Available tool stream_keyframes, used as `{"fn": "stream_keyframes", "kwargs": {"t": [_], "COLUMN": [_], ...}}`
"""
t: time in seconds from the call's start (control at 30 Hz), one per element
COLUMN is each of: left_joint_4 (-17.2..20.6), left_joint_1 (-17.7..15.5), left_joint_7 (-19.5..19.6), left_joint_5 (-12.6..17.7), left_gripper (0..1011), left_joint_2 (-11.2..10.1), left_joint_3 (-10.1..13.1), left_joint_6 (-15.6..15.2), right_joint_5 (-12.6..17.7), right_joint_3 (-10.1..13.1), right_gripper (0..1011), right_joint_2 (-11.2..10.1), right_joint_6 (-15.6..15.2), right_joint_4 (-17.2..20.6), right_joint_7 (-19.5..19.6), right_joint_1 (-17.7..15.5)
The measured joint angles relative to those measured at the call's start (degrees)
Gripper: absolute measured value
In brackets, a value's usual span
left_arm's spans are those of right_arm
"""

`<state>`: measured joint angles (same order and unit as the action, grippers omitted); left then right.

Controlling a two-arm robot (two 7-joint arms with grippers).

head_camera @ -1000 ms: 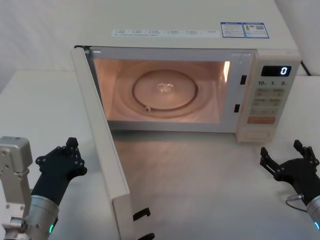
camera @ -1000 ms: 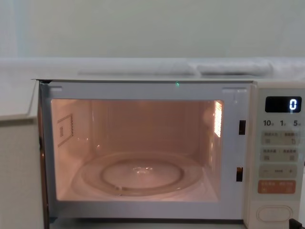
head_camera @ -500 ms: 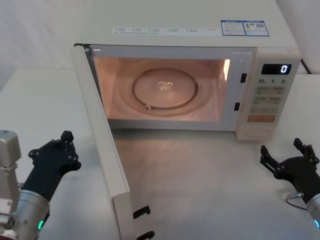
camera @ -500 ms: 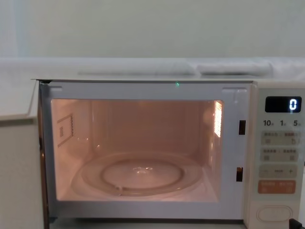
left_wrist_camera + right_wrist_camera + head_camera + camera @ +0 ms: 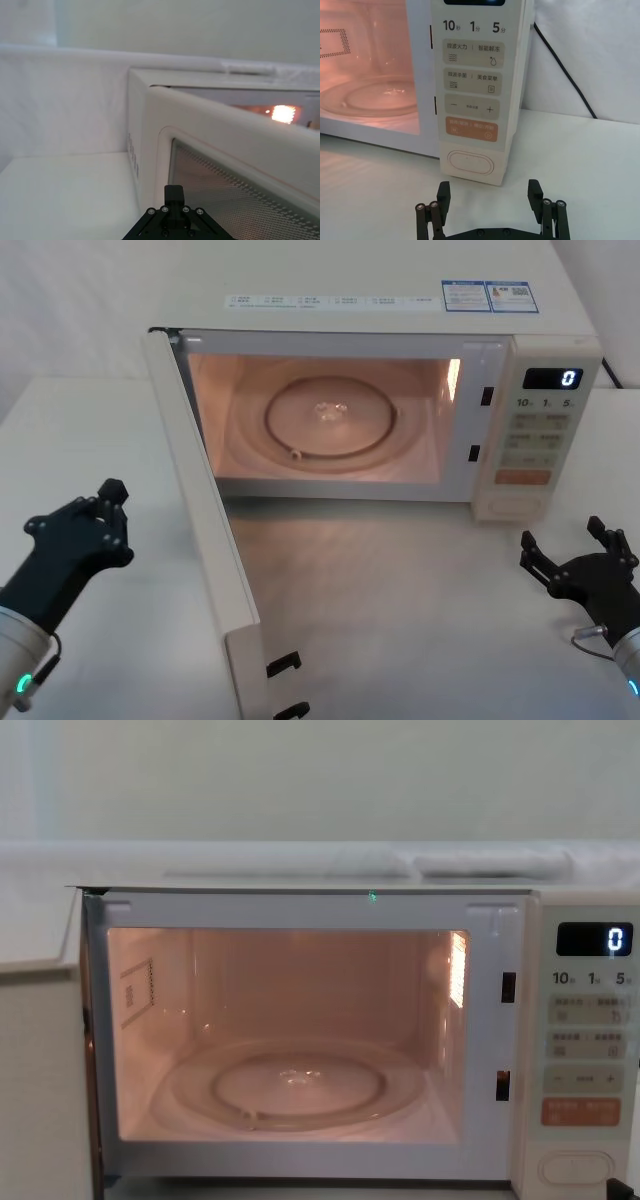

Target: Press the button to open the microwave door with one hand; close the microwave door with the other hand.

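Observation:
The microwave door (image 5: 205,530) stands swung wide open on its left hinge, its free edge pointing towards me. The lit cavity holds a glass turntable (image 5: 330,418). My left gripper (image 5: 105,505) hovers left of the door, on its outer side, apart from it, fingers shut on nothing. The left wrist view shows the left gripper (image 5: 173,191) facing the door's (image 5: 225,165) windowed outer face. My right gripper (image 5: 568,545) hangs open over the table in front of the control panel. The right wrist view has the right gripper (image 5: 489,192) just short of the wide cream button (image 5: 470,163).
The white table (image 5: 400,620) carries the microwave body (image 5: 400,280) at the back. An orange key (image 5: 471,129) and pale keys sit above the button, and the display (image 5: 553,379) reads 0. A black cable (image 5: 565,75) runs down behind the microwave's right side.
My left gripper has drifted left and slightly farther from the open door, and its grey arm block has left the head view. The right gripper and the door have stayed put.

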<state>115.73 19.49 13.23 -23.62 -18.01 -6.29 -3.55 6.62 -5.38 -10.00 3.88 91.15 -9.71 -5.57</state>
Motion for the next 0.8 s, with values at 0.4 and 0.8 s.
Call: {"fn": "stream_keyframes", "kwargs": {"t": [0.4,0.8], "left_joint_4": [3.1,3.6], "left_joint_1": [1.9,-0.6], "left_joint_7": [5.1,7.5], "left_joint_5": [-6.3,-7.6], "left_gripper": [0,0], "left_joint_2": [-4.8,-8.5], "left_joint_3": [-2.0,1.8], "left_joint_6": [-1.2,-2.7], "right_joint_5": [0.0,0.0], "right_joint_3": [0.0,0.0], "right_gripper": [1001,1001], "right_joint_2": [0.0,0.0], "right_joint_6": [0.0,0.0], "right_joint_4": [0.0,0.0], "right_joint_7": [0.0,0.0], "right_joint_1": [0.0,0.0]}}
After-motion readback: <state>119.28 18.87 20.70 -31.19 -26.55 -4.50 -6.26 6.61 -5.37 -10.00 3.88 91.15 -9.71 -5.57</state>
